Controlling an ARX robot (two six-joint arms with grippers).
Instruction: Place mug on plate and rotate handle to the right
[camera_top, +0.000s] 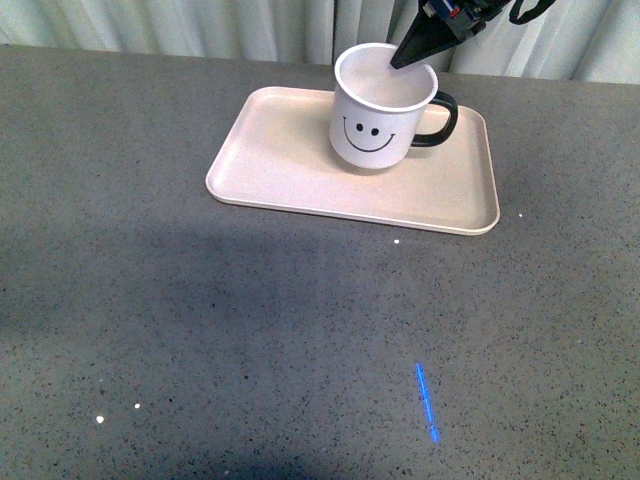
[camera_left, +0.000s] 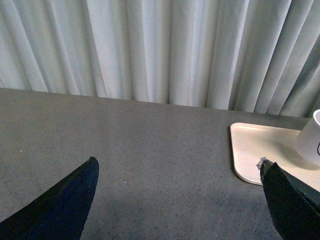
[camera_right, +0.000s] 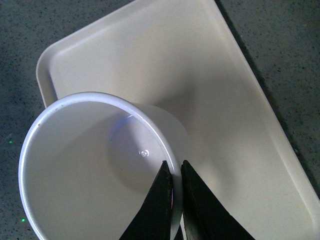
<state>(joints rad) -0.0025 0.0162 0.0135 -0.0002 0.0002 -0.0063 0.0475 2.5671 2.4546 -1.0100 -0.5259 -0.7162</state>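
Observation:
The white mug with a black smiley face is held tilted over the pale pink-beige plate, toward its right half. Its black handle points right. My right gripper comes down from the top and is shut on the mug's far rim. In the right wrist view one finger is inside the mug, one outside, pinching the rim over the plate. My left gripper is open above bare table, its fingers wide apart; the plate corner and the mug show past them.
The grey speckled table spreads in front of the plate. A short blue light streak lies near the front. Pale pleated curtains hang right behind the table's far edge.

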